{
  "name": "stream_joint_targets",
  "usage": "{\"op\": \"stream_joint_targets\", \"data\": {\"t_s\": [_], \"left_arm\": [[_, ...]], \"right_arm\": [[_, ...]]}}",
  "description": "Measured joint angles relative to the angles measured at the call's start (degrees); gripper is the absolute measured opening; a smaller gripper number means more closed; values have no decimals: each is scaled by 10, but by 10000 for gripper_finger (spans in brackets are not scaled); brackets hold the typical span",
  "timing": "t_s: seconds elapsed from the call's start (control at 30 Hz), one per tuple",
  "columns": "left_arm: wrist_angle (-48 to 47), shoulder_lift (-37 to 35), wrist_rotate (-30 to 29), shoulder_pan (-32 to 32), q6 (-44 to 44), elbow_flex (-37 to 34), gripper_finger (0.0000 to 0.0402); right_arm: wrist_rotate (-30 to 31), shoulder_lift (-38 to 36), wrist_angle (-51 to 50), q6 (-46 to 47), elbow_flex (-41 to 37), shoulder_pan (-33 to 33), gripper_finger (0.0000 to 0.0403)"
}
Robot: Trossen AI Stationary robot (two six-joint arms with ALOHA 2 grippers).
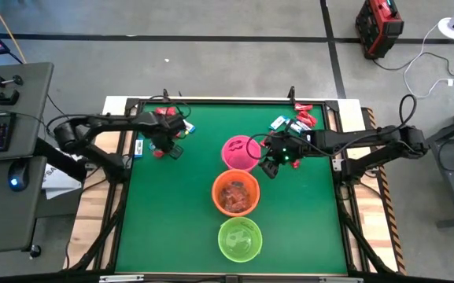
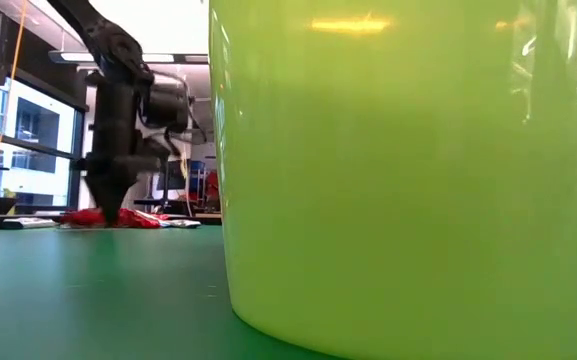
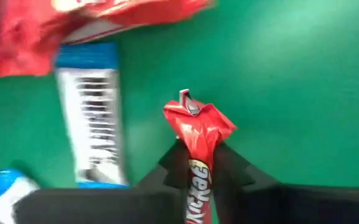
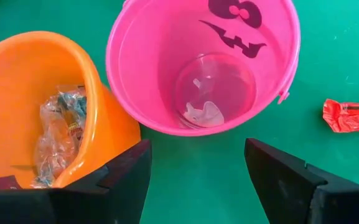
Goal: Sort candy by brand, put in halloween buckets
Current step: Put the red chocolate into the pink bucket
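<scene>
My left gripper (image 1: 164,148) stands at the table's far left, pointing down, shut on a red candy packet (image 3: 198,134). Beside that packet on the green mat lie a blue-and-white candy (image 3: 95,124) and more red candies (image 3: 73,25). Three halloween buckets stand in a row down the middle: pink (image 1: 241,152), orange (image 1: 235,192) with candy inside, and lime green (image 1: 239,238). My right gripper (image 4: 198,180) hangs open just right of the pink bucket (image 4: 204,62) and touches nothing. My left gripper pinches the red packet between its two fingers, one on each long side (image 3: 195,165). The fingers come from above, pointing down. The packet's crimped end (image 3: 198,118) sticks out past them. In the low view the fingertips (image 2: 108,212) are down at the mat among the red candies.
More candies, red and blue, lie at the far right corner (image 1: 299,119), and one red packet (image 4: 352,116) lies right of the pink bucket. The lime green bucket (image 2: 408,170) fills most of the low view. The mat near the front edge is bare green.
</scene>
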Motion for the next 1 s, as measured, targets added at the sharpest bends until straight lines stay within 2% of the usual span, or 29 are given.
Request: {"op": "stream_joint_targets", "data": {"t_s": [0.1, 0.23, 0.4, 0.53, 0.77, 0.87, 1.0], "left_arm": [[3, -47, 29, -16, -16, 20, 21], [27, -101, 34, -53, -29, 74, 19], [156, -112, 66, -117, -38, 154, 7], [251, -75, 106, -165, -39, 195, 8], [354, 39, 118, -219, -43, 210, 20], [375, 79, 116, -221, -59, 209, 51], [401, 103, 116, -217, -77, 210, 113]], "right_arm": [[-18, -8, -16, -16, 8, 0, 250], [-19, -54, -15, -42, 37, 0, 250], [69, -108, -29, -54, 55, 0, 250], [122, -136, -61, -38, 55, 0, 250], [139, -141, -100, -5, 55, 0, 250], [156, -138, -105, 17, 55, 0, 250], [187, -136, -136, 42, 55, -1, 250]]}}
